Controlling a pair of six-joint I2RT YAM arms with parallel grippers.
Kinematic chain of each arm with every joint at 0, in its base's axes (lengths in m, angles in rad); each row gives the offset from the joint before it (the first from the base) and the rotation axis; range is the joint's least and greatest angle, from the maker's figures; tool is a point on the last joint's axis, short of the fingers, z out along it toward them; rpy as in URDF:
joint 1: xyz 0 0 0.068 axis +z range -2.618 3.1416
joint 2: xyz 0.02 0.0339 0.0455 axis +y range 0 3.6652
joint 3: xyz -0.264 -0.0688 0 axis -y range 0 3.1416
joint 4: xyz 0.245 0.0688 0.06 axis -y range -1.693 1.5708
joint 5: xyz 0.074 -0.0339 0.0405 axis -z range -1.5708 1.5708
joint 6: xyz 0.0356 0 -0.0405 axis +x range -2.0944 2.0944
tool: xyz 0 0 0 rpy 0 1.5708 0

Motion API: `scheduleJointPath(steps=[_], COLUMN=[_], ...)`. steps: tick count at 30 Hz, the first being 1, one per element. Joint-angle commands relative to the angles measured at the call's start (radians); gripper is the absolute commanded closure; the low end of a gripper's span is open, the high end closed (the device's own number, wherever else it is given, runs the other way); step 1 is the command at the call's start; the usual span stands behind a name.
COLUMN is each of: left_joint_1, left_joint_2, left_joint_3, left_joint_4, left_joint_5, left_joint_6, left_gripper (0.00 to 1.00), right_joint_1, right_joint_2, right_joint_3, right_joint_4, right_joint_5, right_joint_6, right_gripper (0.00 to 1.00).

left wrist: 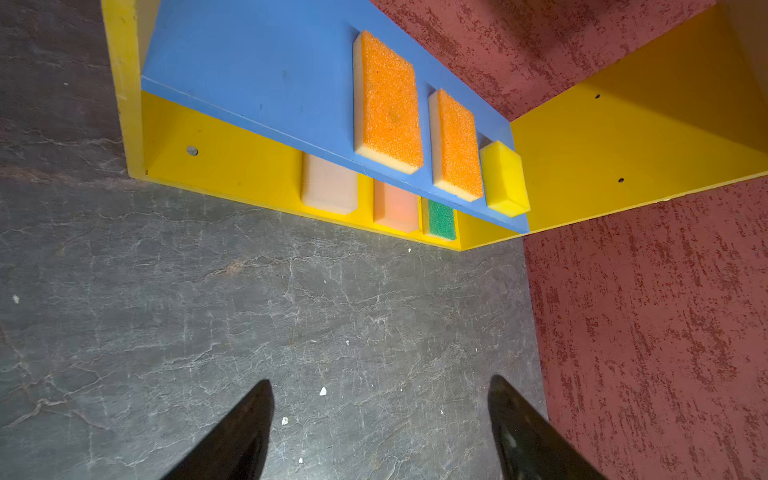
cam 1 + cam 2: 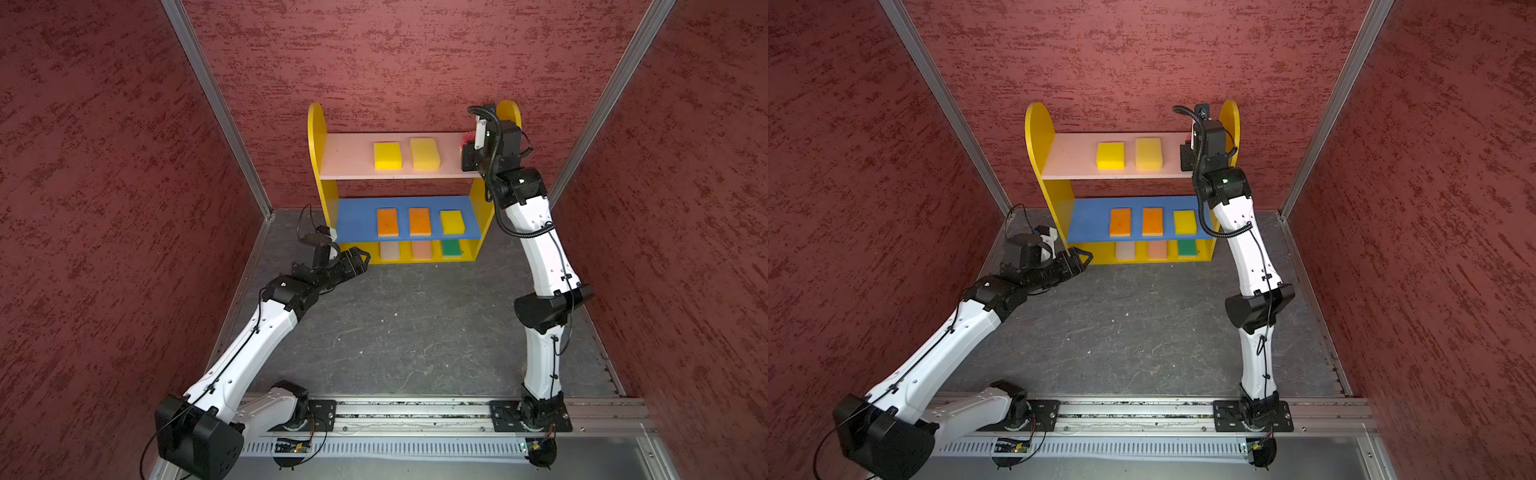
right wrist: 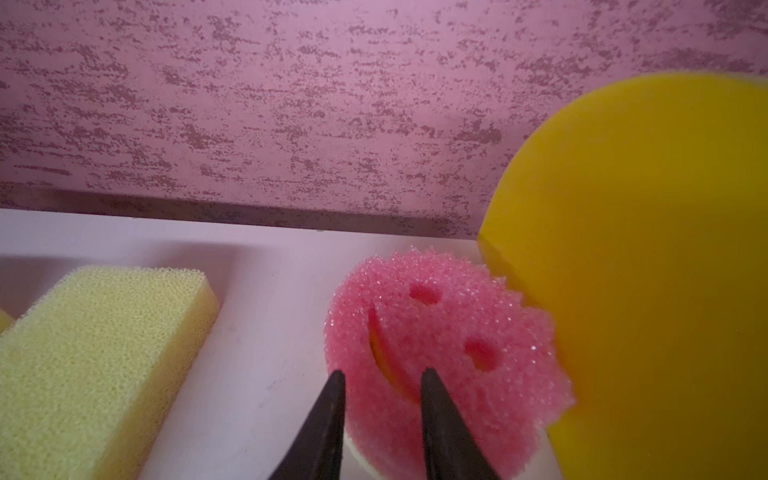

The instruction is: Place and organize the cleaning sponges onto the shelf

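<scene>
Right hand (image 3: pixel 382 374), narrowly parted, touches the pink smiley sponge (image 3: pixel 449 316).

a dark grey tabletop (image 2: pixel 395 332) with pale veins fills the middle. red textured walls close 3 sides: far wall (image 2: pixel 395 62), left wall (image 2: pixel 104 208), right wall (image 2: pixel 685 249). a left post (image 2: pixel 216 104) and a right post (image 2: pixel 604 104) of bare metal rise from the far corners. a metal rail (image 2: pixel 415 409) runs along the near edge, with a white slotted strip (image 2: pixel 415 449) just nearer. small white crumbs (image 1: pixel 323 391) dot the tabletop.
</scene>
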Motion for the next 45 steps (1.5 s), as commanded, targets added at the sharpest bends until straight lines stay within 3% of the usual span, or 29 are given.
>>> scheduleJointPath(steps=[1, 4, 5, 15, 28, 36, 37, 40, 45], left_joint_1=[-0.002, -0.002, -0.002, -0.003, 0.006, 0.008, 0.008, 0.009, 0.008], left_joint_2=[0.01, 0.007, 0.005, -0.009, -0.016, -0.014, -0.013, -0.009, 0.009], left_joint_3=[0.017, 0.012, 0.011, -0.004, -0.018, -0.017, -0.016, -0.017, -0.013], left_joint_4=[0.028, 0.032, 0.032, 0.037, 0.034, 0.037, 0.038, 0.041, 0.046], left_joint_5=[0.008, 0.008, 0.009, 0.009, 0.008, 0.013, 0.014, 0.014, 0.025], left_joint_6=[0.0, -0.004, -0.003, -0.005, 0.002, 0.001, 0.001, -0.002, -0.009], left_gripper=[0.19, 0.19, 0.19, 0.19, 0.19, 0.2, 0.19, 0.19, 0.2], right_joint_1=[-0.006, -0.009, -0.01, -0.032, -0.097, -0.102, -0.102, -0.102, -0.102], right_joint_2=[-0.017, -0.026, -0.028, -0.066, -0.109, -0.11, -0.11, -0.11, -0.097], right_joint_3=[0.016, 0.017, 0.017, 0.016, 0.014, 0.016, 0.015, 0.017, 0.014], right_joint_4=[-0.08, -0.099, -0.107, -0.141, -0.059, -0.086, -0.093, -0.133, -0.158], right_joint_5=[-0.077, -0.098, -0.1, -0.183, -0.418, -0.458, -0.453, -0.41, -0.369], right_joint_6=[-0.023, -0.029, -0.028, 0.044, 0.201, 0.206, 0.197, 0.156, 0.122], right_gripper=[0.74, 0.97, 1.0, 1.0, 1.0, 1.0, 0.96, 0.72, 0.57])
